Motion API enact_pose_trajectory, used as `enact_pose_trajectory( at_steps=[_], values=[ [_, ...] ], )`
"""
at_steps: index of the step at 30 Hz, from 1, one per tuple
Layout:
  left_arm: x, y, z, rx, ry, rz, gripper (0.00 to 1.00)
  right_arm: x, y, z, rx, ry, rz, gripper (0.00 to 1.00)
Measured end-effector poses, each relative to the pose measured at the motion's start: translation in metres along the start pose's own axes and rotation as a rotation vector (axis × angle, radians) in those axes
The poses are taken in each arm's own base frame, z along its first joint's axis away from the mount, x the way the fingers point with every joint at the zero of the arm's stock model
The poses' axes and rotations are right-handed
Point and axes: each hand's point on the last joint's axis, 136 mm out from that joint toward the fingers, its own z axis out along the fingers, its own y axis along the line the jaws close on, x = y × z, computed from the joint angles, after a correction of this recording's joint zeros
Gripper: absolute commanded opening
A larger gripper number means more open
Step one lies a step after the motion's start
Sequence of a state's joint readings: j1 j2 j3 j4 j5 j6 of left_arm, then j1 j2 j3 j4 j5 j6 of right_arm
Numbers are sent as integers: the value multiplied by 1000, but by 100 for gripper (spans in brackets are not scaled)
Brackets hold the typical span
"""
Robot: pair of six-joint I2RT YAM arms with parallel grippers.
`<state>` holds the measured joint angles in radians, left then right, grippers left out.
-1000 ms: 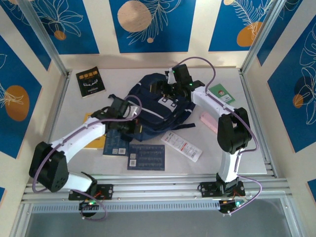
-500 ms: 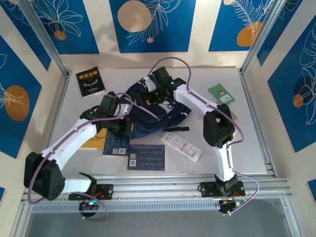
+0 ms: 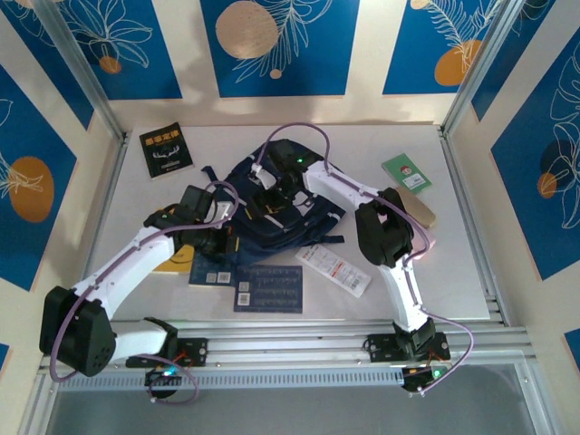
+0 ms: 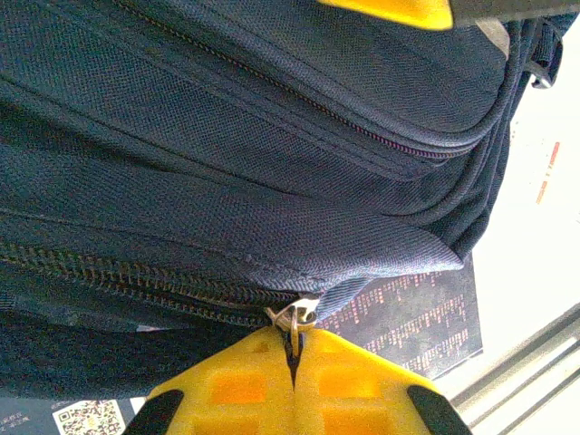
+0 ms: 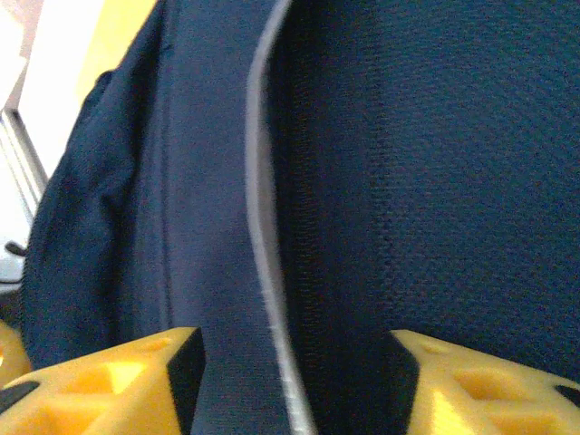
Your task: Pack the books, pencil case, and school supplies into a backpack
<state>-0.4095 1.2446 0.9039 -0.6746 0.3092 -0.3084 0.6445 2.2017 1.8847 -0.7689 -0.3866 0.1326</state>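
Overhead view: navy backpack (image 3: 292,216) lies mid-table (image 3: 471,272), both arms reaching onto it. Left gripper (image 3: 228,241) is at the backpack's near-left edge; right gripper (image 3: 270,188) is down on its upper middle, state not readable from here. Black book (image 3: 166,150) lies well apart at the far left. Yellow-orange book (image 3: 175,260) lies partly under the left arm, and two dark blue books (image 3: 269,288) lie side by side just in front of the backpack. White packet with red print (image 3: 333,269) lies near the backpack's near-right corner. Green booklet (image 3: 406,172) is at the far right, with the tan block (image 3: 420,214) beside the right arm's elbow. Left wrist view: left gripper (image 4: 292,346) has its yellow fingers (image 4: 236,390) pressed together, pinching the metal zipper pull (image 4: 295,317) at the end of a zipper line on the backpack (image 4: 227,163). Fabric puckers to a point just right of the pull. A dark blue book (image 4: 412,317) with white print lies under the backpack's edge, and a corner of the white packet (image 4: 546,172) shows at the right. Right wrist view: right gripper (image 5: 294,385) is spread, fingers (image 5: 109,381) well apart at the lower corners, close over the backpack (image 5: 435,181) fabric. A pale piped edge (image 5: 263,227) runs down between the fingers. Cannot tell whether either finger touches the cloth. A sliver of yellow cover (image 5: 118,41) shows at the upper left beyond the backpack.
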Motion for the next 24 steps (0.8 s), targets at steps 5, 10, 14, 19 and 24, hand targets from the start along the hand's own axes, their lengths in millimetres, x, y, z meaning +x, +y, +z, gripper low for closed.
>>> enact_pose_trajectory(
  at_steps=[5, 10, 14, 19, 24],
  values=[
    [0, 0, 0, 0, 0, 0, 0, 2, 11, 1, -57, 8, -21, 33],
    [0, 1, 0, -4, -1, 0, 0, 3, 12, 2, -61, 15, -33, 0],
    [0, 1, 0, -7, -2, -1, 0, 2, 10, 4, -58, 7, 0, 0],
    [-1, 4, 0, -17, -2, -29, 0, -2, -1, 10, -38, -33, 171, 0],
    [1, 6, 4, -22, 12, -64, 0, -14, -3, 4, -26, -102, 321, 0]
  ],
)
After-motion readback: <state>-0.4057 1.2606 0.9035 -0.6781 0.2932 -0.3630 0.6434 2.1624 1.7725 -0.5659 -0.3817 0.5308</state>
